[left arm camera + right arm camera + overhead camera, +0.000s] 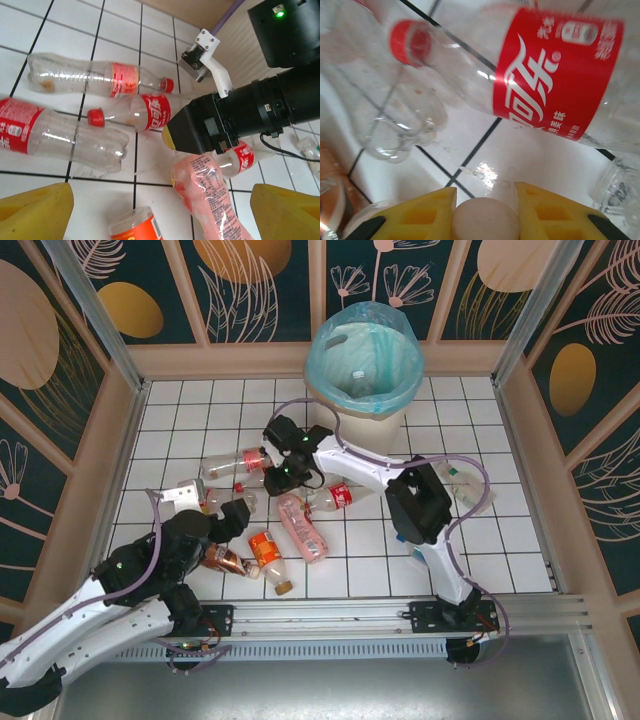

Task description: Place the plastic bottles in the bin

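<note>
I count seven plastic bottles (pixel 235 462) on the tiled bench (pixel 500 540), left of centre: four clear, one pink bottle (pixel 303 527), one orange bottle (pixel 268 552), one brown bottle (pixel 228 561). The bin (pixel 372 423), top centre, holds one clear bottle (pixel 358 380). My right hand (pixel 485 200) pinches the pink bottle's pale end. My left hand (pixel 161 192) gapes wide and empty, its tips in the lower corners of the wrist frame.

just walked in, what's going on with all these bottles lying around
Two robot arms are clearing plastic bottles off a tiled floor into the bin. The right gripper has its fingers closed around a pale rounded end, apparently of the pink bottle. The left gripper hangs open above the scattered bottles, holding nothing. At least one clear bottle lies in the bin already; most lie on the floor.
</note>
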`<action>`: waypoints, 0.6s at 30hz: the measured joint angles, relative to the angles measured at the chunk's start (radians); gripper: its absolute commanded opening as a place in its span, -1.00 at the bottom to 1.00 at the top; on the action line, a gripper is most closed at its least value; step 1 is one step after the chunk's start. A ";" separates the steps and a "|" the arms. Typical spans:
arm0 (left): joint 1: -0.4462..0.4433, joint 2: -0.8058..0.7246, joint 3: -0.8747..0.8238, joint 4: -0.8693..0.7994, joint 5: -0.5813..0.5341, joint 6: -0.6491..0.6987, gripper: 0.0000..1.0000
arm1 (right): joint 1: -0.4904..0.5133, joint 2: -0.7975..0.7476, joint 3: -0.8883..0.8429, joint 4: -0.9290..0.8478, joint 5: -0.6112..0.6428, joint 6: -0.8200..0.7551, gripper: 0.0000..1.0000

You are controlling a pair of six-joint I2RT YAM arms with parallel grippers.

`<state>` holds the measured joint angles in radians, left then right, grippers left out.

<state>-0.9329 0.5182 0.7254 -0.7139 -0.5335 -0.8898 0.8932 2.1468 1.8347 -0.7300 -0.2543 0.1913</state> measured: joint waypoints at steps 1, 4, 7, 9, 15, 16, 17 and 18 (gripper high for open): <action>0.000 0.010 0.022 0.000 -0.008 0.007 0.81 | 0.000 -0.016 0.009 -0.005 0.002 -0.002 -0.54; 0.000 0.043 0.092 0.000 -0.040 0.034 0.80 | 0.000 -0.069 0.031 -0.019 0.002 -0.003 -0.55; 0.000 0.081 0.178 0.002 -0.078 0.070 0.79 | 0.000 -0.122 0.069 -0.038 0.010 -0.011 -0.56; 0.000 0.111 0.246 0.003 -0.102 0.099 0.78 | 0.000 -0.147 0.103 -0.051 0.020 -0.021 -0.56; 0.002 0.222 0.512 0.024 -0.180 0.228 0.76 | -0.013 -0.202 0.269 -0.109 0.028 -0.046 -0.60; 0.002 0.245 0.562 0.032 -0.190 0.253 0.76 | -0.019 -0.209 0.299 -0.113 0.028 -0.049 -0.61; 0.002 0.271 0.618 0.042 -0.200 0.281 0.76 | -0.026 -0.217 0.336 -0.120 0.026 -0.054 -0.63; 0.002 0.290 0.656 0.051 -0.206 0.300 0.75 | -0.033 -0.224 0.364 -0.123 0.024 -0.056 -0.64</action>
<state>-0.9310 0.8082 1.3811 -0.6632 -0.7399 -0.5900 0.8600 1.9224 2.1986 -0.8532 -0.2298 0.1352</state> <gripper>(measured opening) 0.878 0.280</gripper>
